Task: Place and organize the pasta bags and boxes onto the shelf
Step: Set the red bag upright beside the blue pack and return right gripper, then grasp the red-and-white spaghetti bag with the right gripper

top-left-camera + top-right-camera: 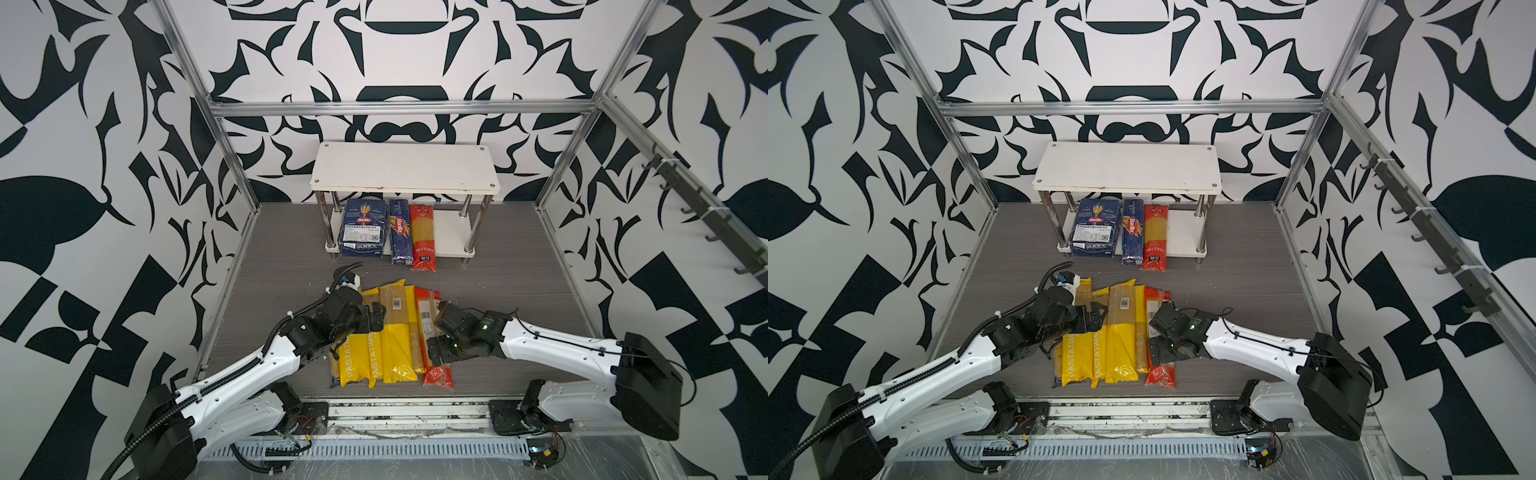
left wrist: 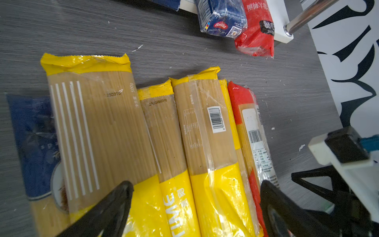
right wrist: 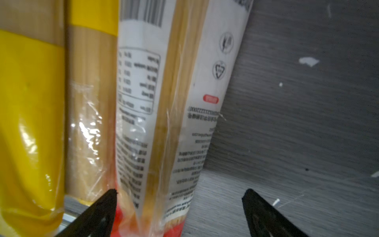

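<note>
Pick step in hand: the right gripper (image 3: 180, 192) is seen released, jaws wide, straddling the loose red bag (image 1: 439, 375) at the right edge of the table pile; nothing is gripped. The left gripper (image 2: 196, 184) is likewise released over the yellow bags (image 1: 397, 353), with the dark-blue bag (image 2: 32, 139) partly tucked under them. On the shelf (image 1: 405, 166) lower tier are laid the wide Barilla box (image 1: 361, 235), narrow Barilla box (image 1: 401, 239) and a second red bag (image 1: 423, 239), all overhanging the front edge. Next, probably, the jaws must be lowered and closed across the bag, then a low entry made between the chrome posts (image 1: 473, 226). Room is left at the tier's right end; the top board is bare.
</note>
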{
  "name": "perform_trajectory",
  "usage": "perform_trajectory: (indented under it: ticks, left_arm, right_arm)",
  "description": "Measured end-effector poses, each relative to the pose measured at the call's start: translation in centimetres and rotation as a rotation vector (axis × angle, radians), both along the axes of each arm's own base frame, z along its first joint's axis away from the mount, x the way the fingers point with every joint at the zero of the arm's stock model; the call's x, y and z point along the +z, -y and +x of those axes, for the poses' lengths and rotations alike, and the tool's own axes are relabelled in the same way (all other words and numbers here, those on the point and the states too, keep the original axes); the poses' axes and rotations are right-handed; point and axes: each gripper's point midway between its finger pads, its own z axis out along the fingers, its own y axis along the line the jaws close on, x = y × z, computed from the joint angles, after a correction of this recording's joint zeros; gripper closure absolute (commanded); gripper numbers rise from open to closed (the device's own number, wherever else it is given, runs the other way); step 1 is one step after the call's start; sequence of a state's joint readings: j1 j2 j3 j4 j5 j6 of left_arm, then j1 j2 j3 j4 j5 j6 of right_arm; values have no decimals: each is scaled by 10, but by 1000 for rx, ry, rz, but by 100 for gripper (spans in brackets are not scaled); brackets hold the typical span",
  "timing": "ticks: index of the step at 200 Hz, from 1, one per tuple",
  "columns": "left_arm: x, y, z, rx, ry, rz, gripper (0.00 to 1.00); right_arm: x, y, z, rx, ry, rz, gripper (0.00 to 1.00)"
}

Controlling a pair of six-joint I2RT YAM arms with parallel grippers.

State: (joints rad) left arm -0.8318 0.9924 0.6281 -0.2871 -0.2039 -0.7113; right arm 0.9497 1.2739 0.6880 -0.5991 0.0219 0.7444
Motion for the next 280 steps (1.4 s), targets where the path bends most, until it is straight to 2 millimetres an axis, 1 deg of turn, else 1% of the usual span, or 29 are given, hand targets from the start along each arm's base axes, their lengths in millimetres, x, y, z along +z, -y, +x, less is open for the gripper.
perform_trajectory:
  ticks: [19, 54, 112, 142, 153, 162, 180, 202, 225, 233, 245, 264, 267, 271, 280]
  left_arm:
    - [2, 1, 0, -3, 6, -2, 1]
    - [3, 2, 0, -2, 13, -3, 1]
    - [16, -2, -1, 10, 47, -28, 1]
    - [21, -6, -1, 21, 65, -32, 1]
    - [22, -6, -1, 23, 68, -33, 1]
    - [22, -7, -1, 26, 68, -31, 1]
    - [21, -8, -1, 28, 68, -25, 1]
    - [20, -10, -1, 33, 65, -16, 1]
    - [20, -12, -1, 37, 66, -11, 1]
    - [20, -12, -2, 39, 68, -11, 1]
    - [22, -14, -2, 41, 73, -12, 1]
    - [26, -16, -2, 48, 86, -17, 1]
    - [27, -17, -2, 48, 89, -18, 1]
    - [27, -17, -2, 50, 92, -18, 1]
    - [29, -18, -2, 54, 99, -21, 1]
  right_arm:
    - [-6, 4, -5, -24, -4, 1, 1]
    - [-6, 2, -8, -48, 7, 30, 2]
    - [-11, -9, -10, -46, 9, 51, 6]
    - [-20, -13, -9, -40, -3, 34, 8]
    - [-24, -14, -9, -41, -14, 19, 13]
    - [-26, -15, -8, -39, -19, -3, 15]
    - [-29, -19, -4, -33, -26, -41, 27]
    - [-33, -23, 0, -34, -41, -92, 36]
    - [-36, -23, 2, -38, -52, -118, 49]
    - [-36, -24, 2, -38, -51, -116, 53]
    - [-36, -25, 2, -50, -51, -112, 64]
    - [-28, -26, 4, -63, -38, -91, 68]
    - [-27, -26, 4, -62, -36, -86, 70]
    - [-25, -26, 4, -60, -34, -80, 76]
    - [-24, -27, 4, -59, -32, -74, 79]
